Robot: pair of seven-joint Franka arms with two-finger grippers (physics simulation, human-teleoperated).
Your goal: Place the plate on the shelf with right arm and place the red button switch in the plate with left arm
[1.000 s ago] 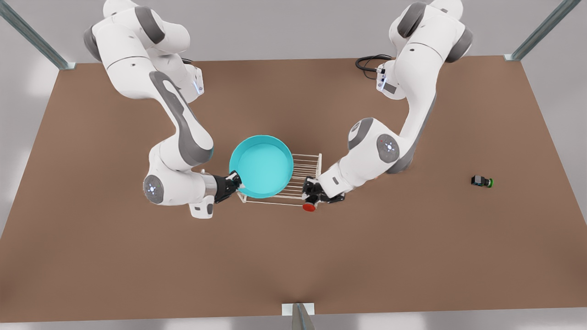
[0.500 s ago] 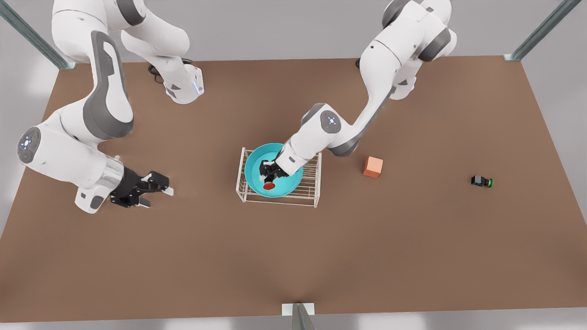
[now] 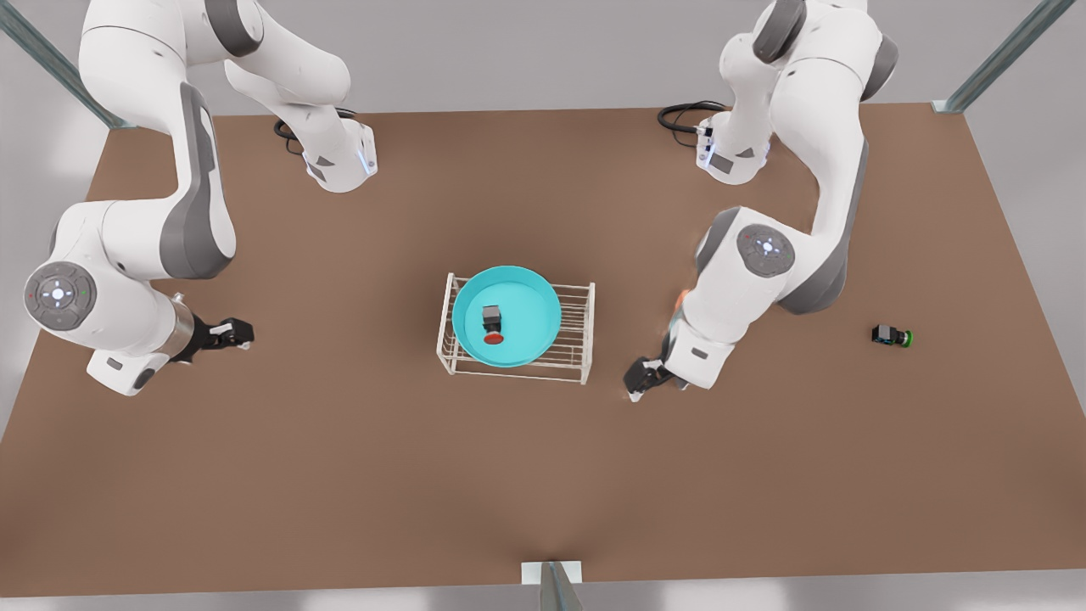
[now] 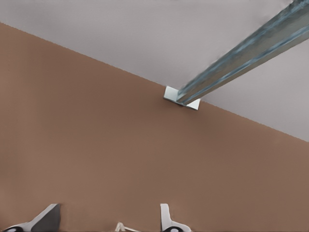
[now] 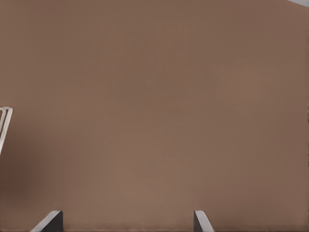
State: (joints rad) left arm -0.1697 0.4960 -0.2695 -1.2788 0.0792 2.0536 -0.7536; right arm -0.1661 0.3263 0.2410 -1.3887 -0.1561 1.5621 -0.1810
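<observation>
The turquoise plate (image 3: 517,327) rests on top of the white wire shelf (image 3: 577,339) at the table's middle. In the plate lies the red button switch (image 3: 492,323), dark body with its red cap toward the table's near edge. My left gripper (image 3: 642,382) hangs open over the table at the front view's right of the shelf, holding nothing; its fingertips (image 4: 166,220) stand wide apart. My right gripper (image 3: 233,333) is open far off at the front view's left, pointing toward the shelf, whose corner (image 5: 4,123) shows in the right wrist view.
A switch with a green cap (image 3: 891,336) lies at the front view's far right. A sliver of the orange cube (image 3: 681,298) peeks out behind the left arm. A metal strut on a bracket (image 3: 551,573) stands at the table's near edge, the strut (image 4: 241,53) also ahead of the left gripper.
The right gripper let go of the plate on the shelf and drew away. The left gripper set the red button switch in the plate, opened and pulled back to the front view's right.
</observation>
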